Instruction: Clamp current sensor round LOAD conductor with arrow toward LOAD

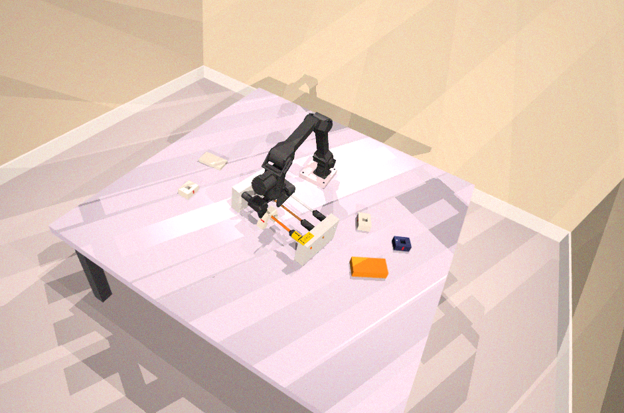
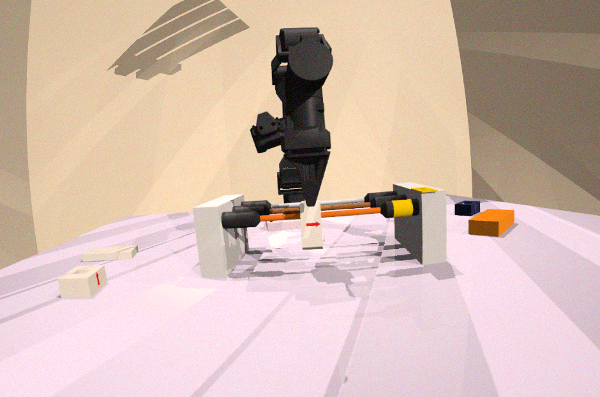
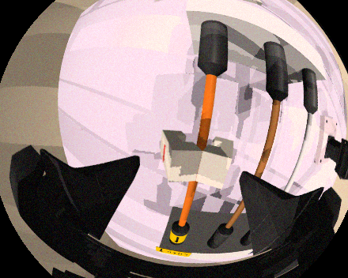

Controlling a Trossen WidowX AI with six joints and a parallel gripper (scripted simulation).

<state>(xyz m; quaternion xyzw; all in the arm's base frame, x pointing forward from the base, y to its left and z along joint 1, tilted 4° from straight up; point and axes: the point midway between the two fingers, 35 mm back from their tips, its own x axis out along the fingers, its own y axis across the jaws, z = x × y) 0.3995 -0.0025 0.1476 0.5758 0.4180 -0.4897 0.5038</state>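
The cream sensor [image 1: 264,223] [image 2: 311,236] [image 3: 183,162] hangs over the orange LOAD conductor [image 1: 281,226] [image 2: 351,212] [image 3: 209,95]. In the wrist view its halves meet in a V over the conductor, with their free ends apart; it looks open. Its red arrow [image 2: 313,224] [image 3: 164,153] points toward the end with the yellow LOAD marker [image 1: 304,238] [image 2: 424,189] [image 3: 173,251]. My gripper [image 1: 270,210] [image 2: 313,204] [image 3: 192,170] is open, its fingertips apart on either side of the sensor with visible gaps. The sensor's underside is hidden.
Brown [image 3: 270,138] and white [image 3: 303,146] conductors run beside the orange one between two end blocks [image 2: 212,242] [image 2: 433,232]. A cream sensor-like block [image 1: 188,189] and a flat cream block [image 1: 212,161] lie left; another cream block [image 1: 363,222], a navy block [image 1: 401,244] and an orange box [image 1: 368,267] lie right.
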